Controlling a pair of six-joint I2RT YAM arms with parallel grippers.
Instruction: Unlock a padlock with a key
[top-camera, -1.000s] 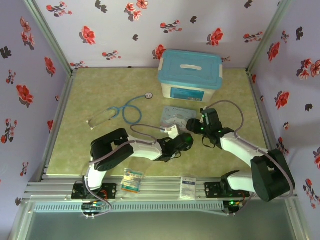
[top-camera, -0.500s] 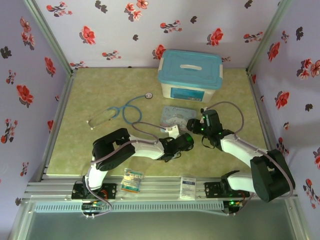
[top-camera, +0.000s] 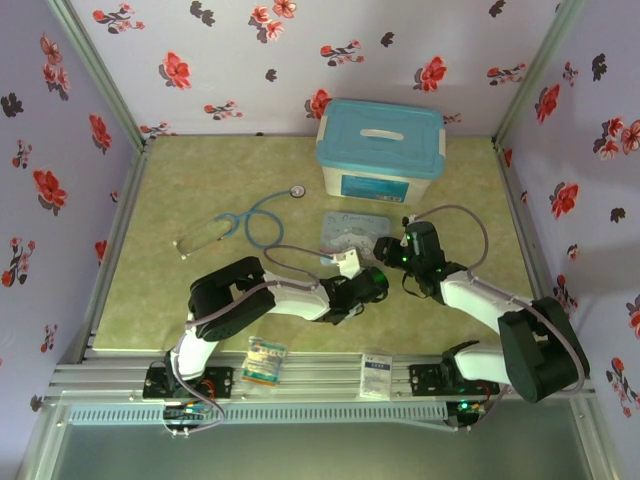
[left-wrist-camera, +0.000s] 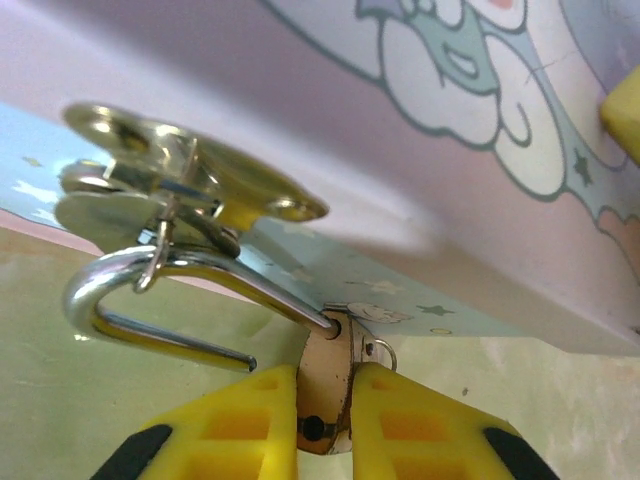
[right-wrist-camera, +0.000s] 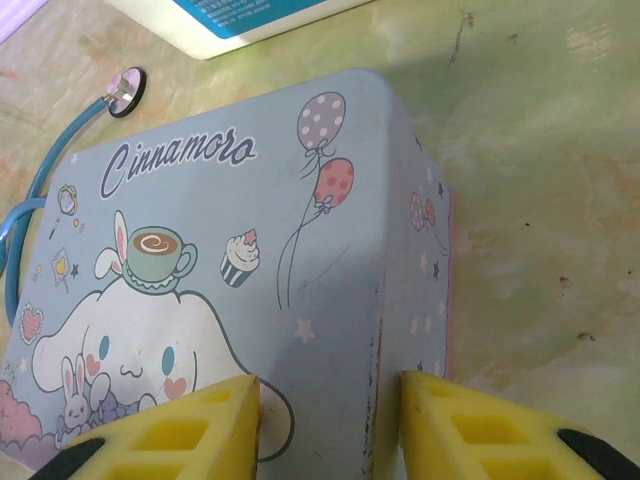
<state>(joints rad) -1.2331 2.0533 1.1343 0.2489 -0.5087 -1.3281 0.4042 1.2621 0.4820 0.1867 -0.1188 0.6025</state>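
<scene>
The small brass padlock (left-wrist-camera: 325, 385) is pinched by its flat sides between my left gripper's (left-wrist-camera: 325, 425) yellow fingers (left-wrist-camera: 235, 425). Its silver shackle (left-wrist-camera: 150, 290) stands open, its free end clear of the body. The loop still hooks through the gold hasp (left-wrist-camera: 200, 185) on the cartoon tin's (left-wrist-camera: 470, 130) side. The key shows partly behind the body. In the top view my left gripper (top-camera: 347, 264) is at the tin's (top-camera: 345, 228) near edge. My right gripper (right-wrist-camera: 330, 425) stands open over the tin's (right-wrist-camera: 230, 250) near right corner, one finger (right-wrist-camera: 180, 430) over the lid, the other beside the wall.
A white box with a blue lid (top-camera: 380, 148) stands just behind the tin. A blue stethoscope (top-camera: 258, 218) lies left of it, its metal ear tubes (top-camera: 200, 240) further left. Two small packets (top-camera: 265, 360) (top-camera: 377, 374) sit on the front rail.
My left fingers have closed onto the padlock's body. The right gripper's fingers have drawn somewhat closer together over the tin. Both arms have barely shifted.
</scene>
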